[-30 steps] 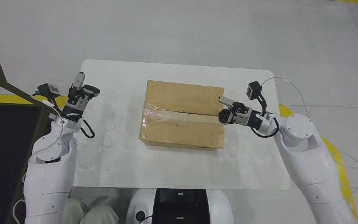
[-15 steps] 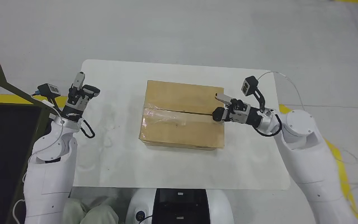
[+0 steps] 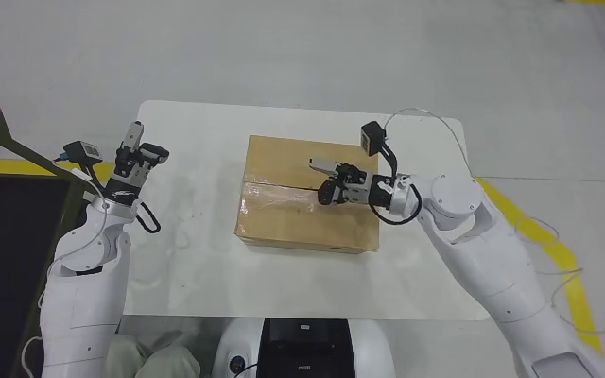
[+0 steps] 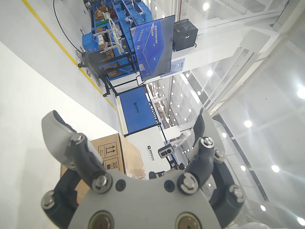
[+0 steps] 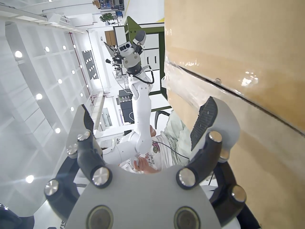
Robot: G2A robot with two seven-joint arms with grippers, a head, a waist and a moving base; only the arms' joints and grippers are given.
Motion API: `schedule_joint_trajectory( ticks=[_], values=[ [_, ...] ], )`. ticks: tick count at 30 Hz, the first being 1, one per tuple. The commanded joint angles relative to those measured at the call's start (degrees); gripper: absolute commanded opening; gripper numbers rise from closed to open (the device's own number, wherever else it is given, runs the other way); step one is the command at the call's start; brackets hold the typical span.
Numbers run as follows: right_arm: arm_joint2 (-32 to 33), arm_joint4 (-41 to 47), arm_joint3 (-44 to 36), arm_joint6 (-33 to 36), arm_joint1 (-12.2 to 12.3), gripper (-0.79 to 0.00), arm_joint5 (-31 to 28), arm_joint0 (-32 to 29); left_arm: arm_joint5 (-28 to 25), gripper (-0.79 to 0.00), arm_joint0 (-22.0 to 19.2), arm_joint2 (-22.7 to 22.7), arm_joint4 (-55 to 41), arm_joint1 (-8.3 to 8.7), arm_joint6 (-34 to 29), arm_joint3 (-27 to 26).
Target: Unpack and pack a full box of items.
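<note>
Closed cardboard box (image 3: 307,194) is seen at the centre of the white bench (image 3: 189,274), flaps shut, clear tape (image 3: 274,194) laid along the middle seam. Right claw (image 3: 323,180) is held over the box top, just right of centre in the top view, at the seam line. Its jaws are spread wide and nothing is gripped. In the right wrist view one finger (image 5: 205,117) is seen in front of the box top beside the seam; contact cannot be told. Left claw (image 3: 145,142) is held at the bench's upper-left corner in the top view, well apart from the box. Its jaws are spread wide too, nothing is gripped, and its tips are pointed away from the bench.
</note>
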Motion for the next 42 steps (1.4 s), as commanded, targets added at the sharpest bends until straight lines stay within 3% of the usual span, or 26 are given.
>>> schedule_joint_trajectory(
  ticks=[1, 17, 27, 34, 42],
  values=[
    [-0.31, 0.15, 0.17, -0.50, -0.15, 0.000, -0.34, 0.23, 0.00, 0.000, 0.00, 0.00, 0.00, 0.00, 0.00, 0.00],
    [-0.41, 0.79, -0.43, -1.24, -0.29, 0.000, -0.50, 0.01, 0.00, 0.000, 0.00, 0.00, 0.00, 0.00, 0.00, 0.00],
    [-9.29, 2.99, 0.88, -2.83, -3.49, 0.000, 1.32, 6.33, 0.00, 0.000, 0.00, 0.00, 0.00, 0.00, 0.00, 0.00],
    [-14.21, 2.13, 4.25, -5.55, -5.66, 0.000, 5.75, 10.03, 0.00, 0.000, 0.00, 0.00, 0.00, 0.00, 0.00, 0.00],
    [-9.94, -0.54, 0.99, -7.18, -4.17, 0.000, 12.21, 6.03, 0.00, 0.000, 0.00, 0.00, 0.00, 0.00, 0.00, 0.00]
  ],
)
